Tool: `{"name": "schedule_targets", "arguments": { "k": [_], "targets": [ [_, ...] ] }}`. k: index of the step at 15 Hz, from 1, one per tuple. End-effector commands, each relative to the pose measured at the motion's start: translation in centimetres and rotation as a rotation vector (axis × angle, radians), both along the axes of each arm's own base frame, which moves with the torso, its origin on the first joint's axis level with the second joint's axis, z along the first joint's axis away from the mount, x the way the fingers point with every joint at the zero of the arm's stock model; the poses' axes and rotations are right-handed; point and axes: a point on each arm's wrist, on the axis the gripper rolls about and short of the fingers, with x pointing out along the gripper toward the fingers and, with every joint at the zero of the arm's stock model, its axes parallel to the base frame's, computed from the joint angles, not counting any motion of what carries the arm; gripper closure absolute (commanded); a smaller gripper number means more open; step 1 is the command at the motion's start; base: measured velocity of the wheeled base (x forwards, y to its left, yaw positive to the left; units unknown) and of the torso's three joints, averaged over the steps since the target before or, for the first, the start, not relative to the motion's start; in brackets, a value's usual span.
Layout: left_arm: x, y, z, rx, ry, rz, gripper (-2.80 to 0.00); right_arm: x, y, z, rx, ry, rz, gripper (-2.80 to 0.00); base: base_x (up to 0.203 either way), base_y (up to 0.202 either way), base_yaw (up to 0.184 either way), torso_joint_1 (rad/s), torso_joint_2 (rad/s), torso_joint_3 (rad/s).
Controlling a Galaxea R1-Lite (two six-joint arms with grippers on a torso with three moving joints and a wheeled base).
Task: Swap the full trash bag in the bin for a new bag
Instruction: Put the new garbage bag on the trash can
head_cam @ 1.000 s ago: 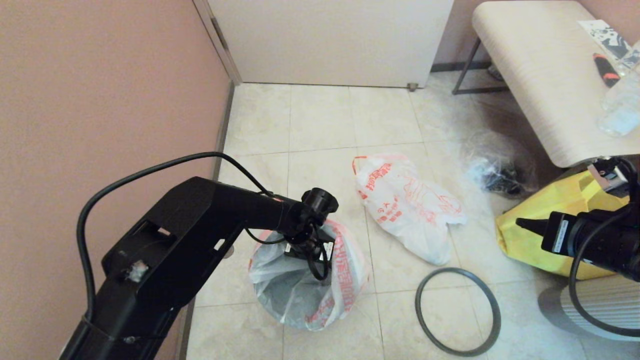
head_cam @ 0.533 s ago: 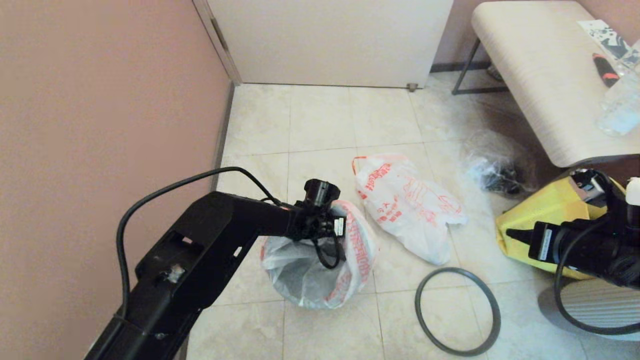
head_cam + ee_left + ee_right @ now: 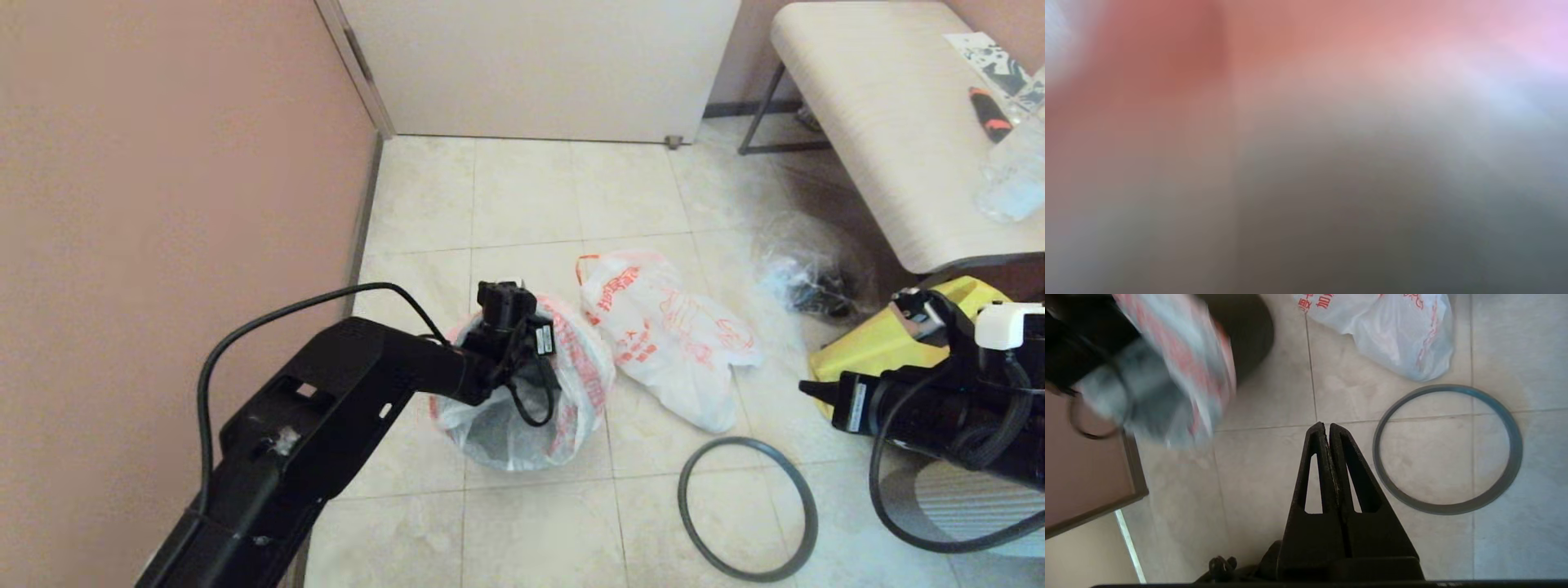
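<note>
Bin (image 3: pixel 1249 330) lined with new bag (image 3: pixel 571 384), left claw (closed) inside it, right claw (image 3: pixel 1327 426) closed, empty.

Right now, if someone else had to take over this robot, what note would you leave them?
Left gripper: shut, hidden down inside the new bag, below the left wrist; I cannot tell whether it pinches plastic.
Right gripper: shut, empty, above the floor near the hoop.
Done: the full trash bag lies on the floor beside the bin, and the new bag is draped over the bin's mouth.
Left: probably spread the bag and press the hoop back on.
</note>
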Motion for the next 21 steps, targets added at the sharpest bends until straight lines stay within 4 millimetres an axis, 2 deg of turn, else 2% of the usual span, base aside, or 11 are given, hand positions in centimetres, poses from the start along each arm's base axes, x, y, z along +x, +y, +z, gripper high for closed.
{"name": "schedule_targets", "arguments": {
  "k": [1, 5, 9, 12, 14, 16, 19, 21],
  "targets": [
    [-1.0, 0.6, 3.9, -0.023, -0.046, 0.001, 0.00, -0.6, 0.2, 0.6, 0.004, -0.023, 0.013, 0.00, 0.000, 0.000, 0.000, 0.000, 0.00, 0.000],
    [-3.1, 1.6, 4.6, 0.011, 0.079, -0.060, 0.00, -1.0, 0.2, 0.6, 0.002, -0.004, 0.017, 0.00, 0.000, 0.000, 0.000, 0.000, 0.00, 0.000],
    [-4.1, 2.3, 5.5, 0.014, 0.094, -0.058, 0.00, -2.2, 0.0, 1.5, 0.003, -0.012, 0.016, 0.00, 0.000, 0.000, 0.000, 0.000, 0.00, 0.000],
    [-3.1, 2.5, 5.7, 0.000, 0.062, -0.046, 0.00, -2.5, -0.1, 1.3, 0.003, 0.000, 0.017, 0.00, 0.000, 0.000, 0.000, 0.000, 0.00, 0.000],
    [-1.4, 2.3, 4.5, -0.002, 0.048, -0.032, 0.00, -2.4, 0.2, 0.9, -0.001, 0.017, 0.029, 0.00, 0.000, 0.000, 0.000, 0.000, 0.00, 0.000],
    [-1.6, 2.7, 4.0, 0.032, 0.142, -0.005, 0.00, -2.5, 0.7, 0.9, -0.010, 0.017, 0.035, 0.00, 0.000, 0.000, 0.000, 0.000, 0.00, 0.000],
    [-4.2, 3.5, 7.0, -0.080, 0.296, 0.145, 0.00, -2.4, 1.5, 0.0, -0.047, 0.047, -0.003, 0.00, 0.000, 0.000, 0.000, 0.000, 0.00, 0.000],
    [-6.0, 4.2, 8.7, -0.156, 0.340, 0.218, -2.80, -2.5, 1.5, -0.2, -0.028, 0.064, -0.014, 0.00, 0.000, 0.000, 0.000, 0.000, 0.00, 0.000]
  ]
}}
